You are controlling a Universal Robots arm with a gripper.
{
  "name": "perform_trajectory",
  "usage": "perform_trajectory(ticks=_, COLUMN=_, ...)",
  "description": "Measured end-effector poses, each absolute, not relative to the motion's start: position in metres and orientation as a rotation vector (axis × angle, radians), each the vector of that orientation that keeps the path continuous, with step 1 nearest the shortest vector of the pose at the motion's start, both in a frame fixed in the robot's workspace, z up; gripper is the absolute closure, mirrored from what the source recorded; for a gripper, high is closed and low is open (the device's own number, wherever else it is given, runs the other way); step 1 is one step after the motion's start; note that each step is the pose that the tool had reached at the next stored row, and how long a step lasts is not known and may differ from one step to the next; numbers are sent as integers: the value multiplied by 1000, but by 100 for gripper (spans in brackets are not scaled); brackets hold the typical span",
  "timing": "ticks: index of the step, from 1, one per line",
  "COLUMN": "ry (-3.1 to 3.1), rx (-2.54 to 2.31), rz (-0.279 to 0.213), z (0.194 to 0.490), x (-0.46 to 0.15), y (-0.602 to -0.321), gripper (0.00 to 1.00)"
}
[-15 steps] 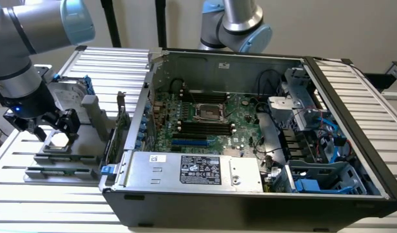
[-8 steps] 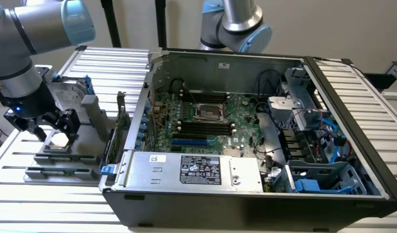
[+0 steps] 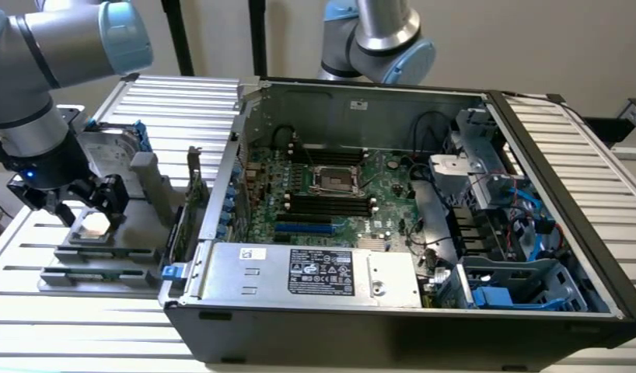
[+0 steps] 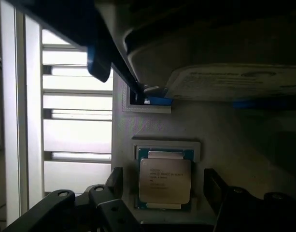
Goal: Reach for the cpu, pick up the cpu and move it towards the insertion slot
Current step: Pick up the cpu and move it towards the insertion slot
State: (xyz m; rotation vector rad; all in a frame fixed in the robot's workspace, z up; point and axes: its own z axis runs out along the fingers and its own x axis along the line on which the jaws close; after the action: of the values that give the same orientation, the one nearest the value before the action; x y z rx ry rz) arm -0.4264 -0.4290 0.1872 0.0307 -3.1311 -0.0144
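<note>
Our gripper hangs wide open, empty, straddling the cpu right beneath it; the slot is well off at 3 o'clock in the exterior view.

Bright exterior, dim shadowed wrist view

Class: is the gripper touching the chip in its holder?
Apart. In the wrist view the gripper is open, its fingers flanking the chip with a clear gap on both sides.
</note>
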Motion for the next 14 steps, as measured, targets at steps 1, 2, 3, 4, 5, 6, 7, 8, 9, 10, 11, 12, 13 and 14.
perform_trajectory(ticks=1, ry=-3131, rx=31, rz=-14, z=187, x=-426, y=-429, gripper=23)
perform_trajectory(ticks=2, ry=-3131, rx=31, rz=-14, z=187, x=-427, y=-429, gripper=23)
perform_trajectory(ticks=3, ry=-3131, rx=31, rz=-14, z=186, x=-427, y=-429, gripper=23)
perform_trajectory(ticks=4, ry=-3131, rx=31, rz=-14, z=186, x=-427, y=-429, gripper=23)
perform_trajectory(ticks=5, ry=-3131, rx=31, rz=-14, z=186, x=-427, y=-429, gripper=23)
perform_trajectory(ticks=6, ry=-3132, rx=31, rz=-14, z=186, x=-427, y=-429, gripper=23)
perform_trajectory(ticks=7, ry=-3132, rx=31, rz=-14, z=186, x=-427, y=-429, gripper=23)
perform_trajectory(ticks=8, ry=-3132, rx=31, rz=-15, z=186, x=-427, y=-429, gripper=23)
perform_trajectory(ticks=9, ry=-3132, rx=31, rz=-16, z=186, x=-427, y=-429, gripper=23)
perform_trajectory(ticks=10, ry=-3132, rx=30, rz=-18, z=186, x=-427, y=-429, gripper=23)
perform_trajectory(ticks=11, ry=-3132, rx=30, rz=-20, z=187, x=-427, y=-429, gripper=23)
perform_trajectory(ticks=12, ry=-3132, rx=31, rz=-22, z=187, x=-427, y=-429, gripper=23)
perform_trajectory(ticks=13, ry=-3132, rx=31, rz=-24, z=187, x=-427, y=-429, gripper=23)
perform_trajectory(ticks=14, ry=-3132, rx=31, rz=-26, z=187, x=-427, y=-429, gripper=23)
